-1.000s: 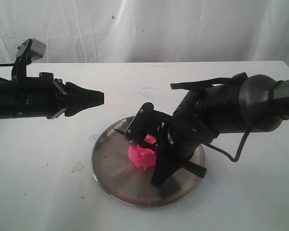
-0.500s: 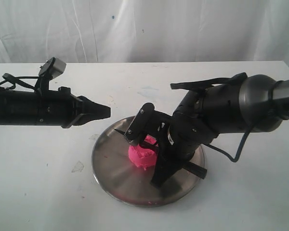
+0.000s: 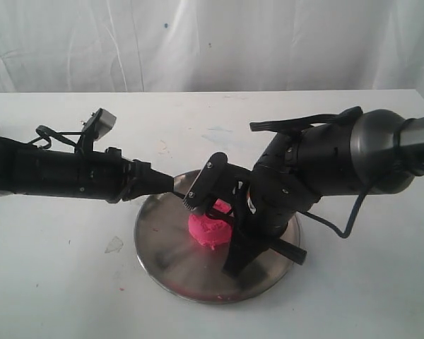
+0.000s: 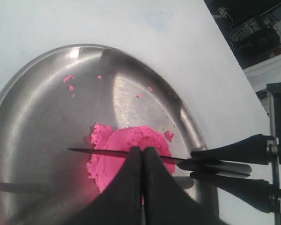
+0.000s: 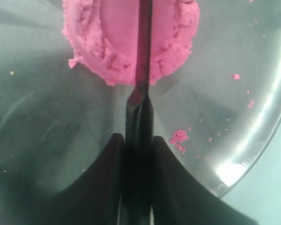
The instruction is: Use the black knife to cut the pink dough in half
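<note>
The pink dough (image 3: 210,232) sits as a small mound near the middle of the round steel plate (image 3: 155,261). The black knife (image 3: 180,195) lies across its top; how deep the blade sits I cannot tell. My right gripper (image 3: 240,226) is shut on the knife's handle. In the right wrist view the knife (image 5: 143,70) runs out from that gripper (image 5: 138,138) over the dough (image 5: 103,42). My left gripper (image 3: 171,186) is shut, by the knife's point. In its own view this gripper (image 4: 142,150) overlaps the knife (image 4: 98,152) above the dough (image 4: 131,138); contact is unclear.
Pink crumbs (image 4: 68,78) are scattered on the plate (image 4: 37,70), with more crumbs (image 5: 178,137) near the rim. The plate stands on a white table (image 3: 56,296) with a white curtain behind. A small clear scrap (image 3: 114,244) lies left of the plate.
My left arm has come down and to the right, from above the table to the plate's rim by the knife's point. The right arm, knife and dough have stayed put.
</note>
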`<state>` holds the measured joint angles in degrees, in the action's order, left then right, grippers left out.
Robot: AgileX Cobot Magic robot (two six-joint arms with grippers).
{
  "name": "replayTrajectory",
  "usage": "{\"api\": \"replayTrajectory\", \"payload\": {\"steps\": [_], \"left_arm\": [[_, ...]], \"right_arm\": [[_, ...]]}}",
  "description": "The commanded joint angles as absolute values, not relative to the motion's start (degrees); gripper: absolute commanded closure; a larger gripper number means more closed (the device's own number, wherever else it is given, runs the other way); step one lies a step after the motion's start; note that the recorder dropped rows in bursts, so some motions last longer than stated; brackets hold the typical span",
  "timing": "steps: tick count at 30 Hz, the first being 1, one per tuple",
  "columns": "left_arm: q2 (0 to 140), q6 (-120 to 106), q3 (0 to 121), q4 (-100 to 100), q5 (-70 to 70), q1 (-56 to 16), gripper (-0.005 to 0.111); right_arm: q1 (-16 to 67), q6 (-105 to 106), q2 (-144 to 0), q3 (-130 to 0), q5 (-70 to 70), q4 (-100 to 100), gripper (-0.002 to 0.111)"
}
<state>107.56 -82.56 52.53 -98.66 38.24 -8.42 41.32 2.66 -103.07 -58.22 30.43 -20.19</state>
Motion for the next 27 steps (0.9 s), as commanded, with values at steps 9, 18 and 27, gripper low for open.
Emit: {"api": "replayTrajectory", "payload": {"steps": [9, 18, 27], "left_arm": [[109.7, -83.7, 55.6, -99.9, 40.7, -8.7, 0.107], [112.7, -83.7, 58.1, -99.9, 40.4, -10.6, 0.107], [116.1, -84.8, 58.8, -99.9, 36.8, -13.2, 0.107]], "right_arm": [[41.6, 2.6, -102.9, -58.7, 31.6, -20.4, 0.108], [41.6, 2.6, -102.9, -58.7, 31.6, -20.4, 0.108], [41.6, 2.6, -102.9, -58.7, 31.8, -20.4, 0.108]]}}
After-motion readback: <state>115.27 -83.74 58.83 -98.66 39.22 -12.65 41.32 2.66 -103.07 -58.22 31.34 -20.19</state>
